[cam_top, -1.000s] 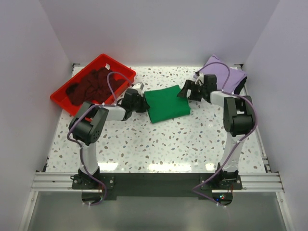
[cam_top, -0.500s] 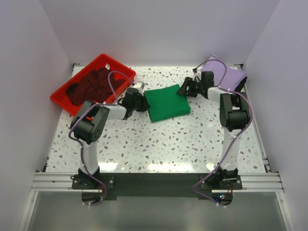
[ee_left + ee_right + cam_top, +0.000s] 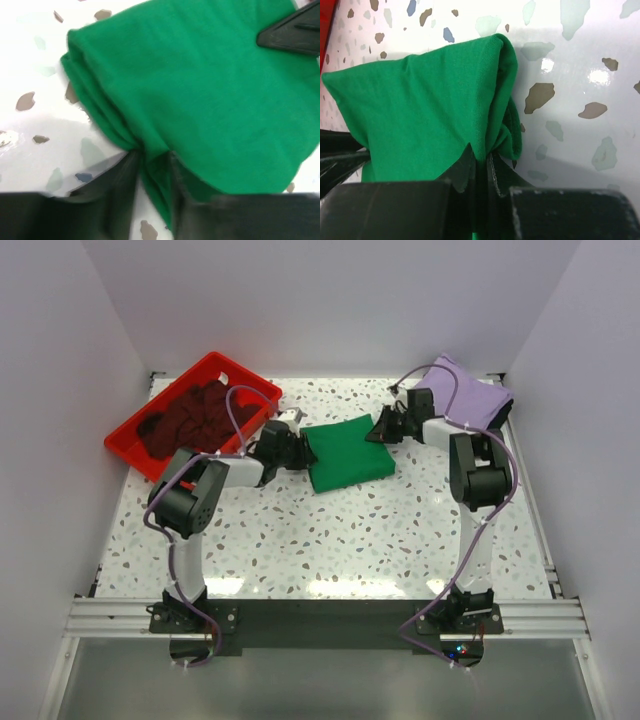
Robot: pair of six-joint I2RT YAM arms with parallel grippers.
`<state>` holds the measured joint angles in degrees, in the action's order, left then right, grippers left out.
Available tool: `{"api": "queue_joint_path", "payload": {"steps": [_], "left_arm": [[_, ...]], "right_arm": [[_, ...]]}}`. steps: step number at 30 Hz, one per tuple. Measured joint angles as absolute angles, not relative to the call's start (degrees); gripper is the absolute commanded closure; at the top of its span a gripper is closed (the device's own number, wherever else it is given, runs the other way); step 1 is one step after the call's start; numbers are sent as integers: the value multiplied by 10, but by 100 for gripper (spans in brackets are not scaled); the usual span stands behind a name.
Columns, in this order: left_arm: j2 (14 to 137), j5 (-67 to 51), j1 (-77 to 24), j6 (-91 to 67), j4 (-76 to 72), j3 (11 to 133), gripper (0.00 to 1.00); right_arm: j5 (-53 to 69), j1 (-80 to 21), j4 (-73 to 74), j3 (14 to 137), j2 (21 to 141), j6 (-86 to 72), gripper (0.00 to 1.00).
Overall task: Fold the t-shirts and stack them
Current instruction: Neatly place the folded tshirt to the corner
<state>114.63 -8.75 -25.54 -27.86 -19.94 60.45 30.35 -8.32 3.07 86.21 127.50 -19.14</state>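
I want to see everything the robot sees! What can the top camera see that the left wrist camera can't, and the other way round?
Only the top camera shows the red tray holding the maroon t-shirt, the lavender t-shirt at the far right, and both whole arms. Only the left wrist camera shows, close up, the layered edge of the green t-shirt bunched in the left gripper. Both show that green shirt, the speckled table and the right gripper at its other side.

Green t-shirt [image 3: 347, 453]: folded into thick rectangle, lying flat, centre-far; left and right edges bunched. Maroon t-shirt [image 3: 190, 415]: crumpled heap in red tray [image 3: 216, 362], far left. Lavender t-shirt [image 3: 472, 400]: folded, far right.
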Motion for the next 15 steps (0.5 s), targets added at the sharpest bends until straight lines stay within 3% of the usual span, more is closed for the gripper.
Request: {"api": "queue_joint_path", "payload": {"steps": [1, 2, 5, 15], "left_arm": [[1146, -91, -255, -279, -201, 606, 50], [1146, -94, -255, -278, -203, 608, 36], [1136, -102, -256, -279, -205, 607, 20], [1062, -98, -243, -279, -187, 554, 15]], "right_arm": [[302, -83, 32, 863, 1275, -192, 100], [299, -84, 33, 863, 1275, -192, 100], [286, -87, 44, 869, 1273, -191, 100], [152, -96, 160, 939, 1253, -166, 100]]}}
